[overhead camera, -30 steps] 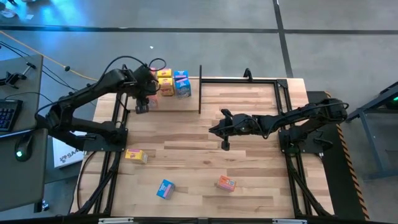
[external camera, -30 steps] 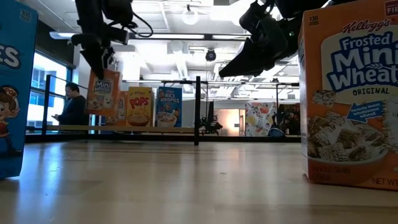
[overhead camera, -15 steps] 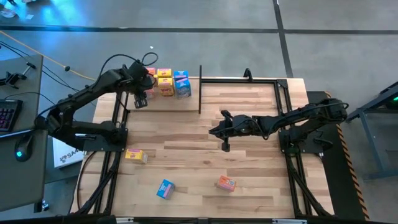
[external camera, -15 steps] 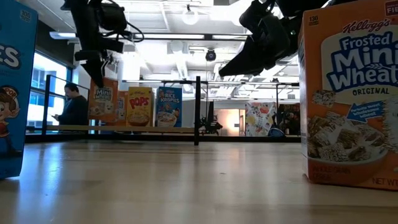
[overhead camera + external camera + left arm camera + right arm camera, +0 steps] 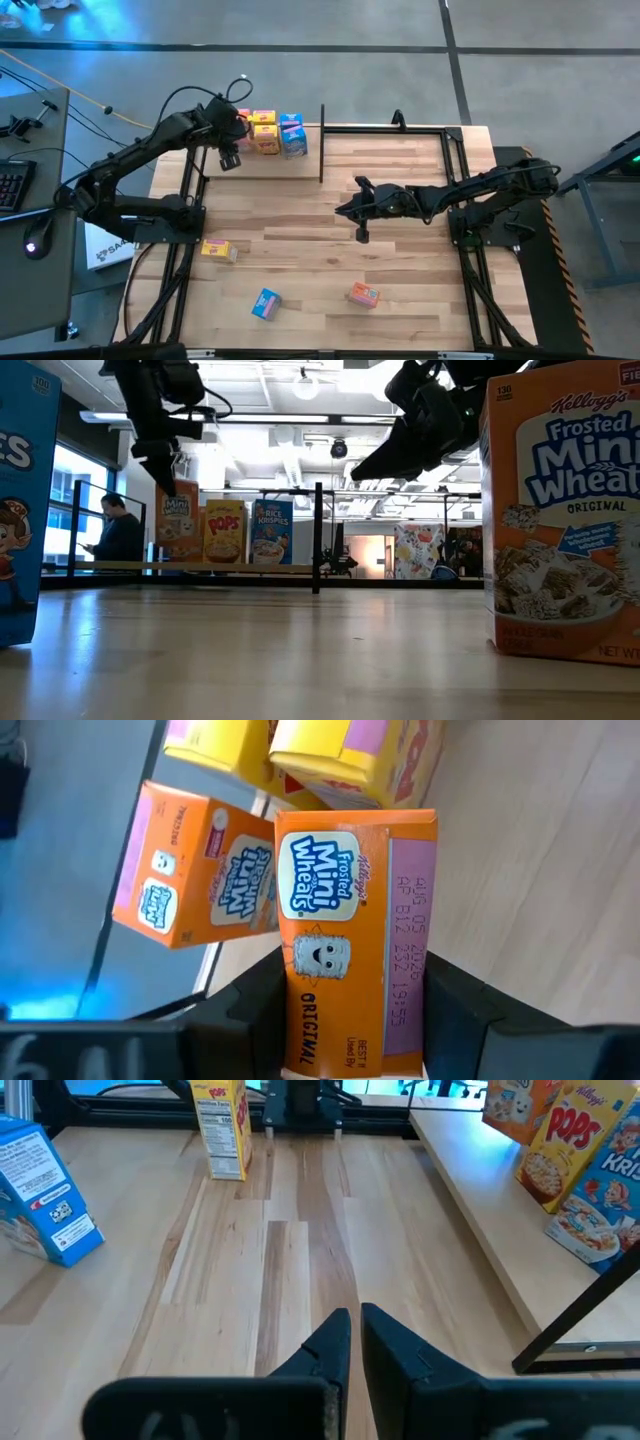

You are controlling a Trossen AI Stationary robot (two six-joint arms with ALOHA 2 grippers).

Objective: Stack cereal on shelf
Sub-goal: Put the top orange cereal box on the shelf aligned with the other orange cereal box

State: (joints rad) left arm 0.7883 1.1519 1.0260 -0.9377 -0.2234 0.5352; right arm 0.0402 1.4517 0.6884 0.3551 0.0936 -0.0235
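The left hand (image 5: 229, 160) has moved in over the shelf (image 5: 300, 165), its fingers flanking an orange cereal box (image 5: 352, 935) beside the others; whether it grips is unclear. The right hand (image 5: 349, 1342), closed and empty, hangs unmoved beyond the shelf's post over the counter (image 5: 400, 260).

big orange cardboard cereal box (image 5: 563, 510) up close reads "Kellogg's Frosted Mini Wheats ORIGINAL", yellow box on the shelf (image 5: 225, 531) says "POPS", blue box beside it (image 5: 271, 531) "RICE KRISPIES", orange box at the left wrist camera (image 5: 350, 935) "Frosted Mini Wheats ORIGINAL" plus a stamped date, too blurry to read for sure
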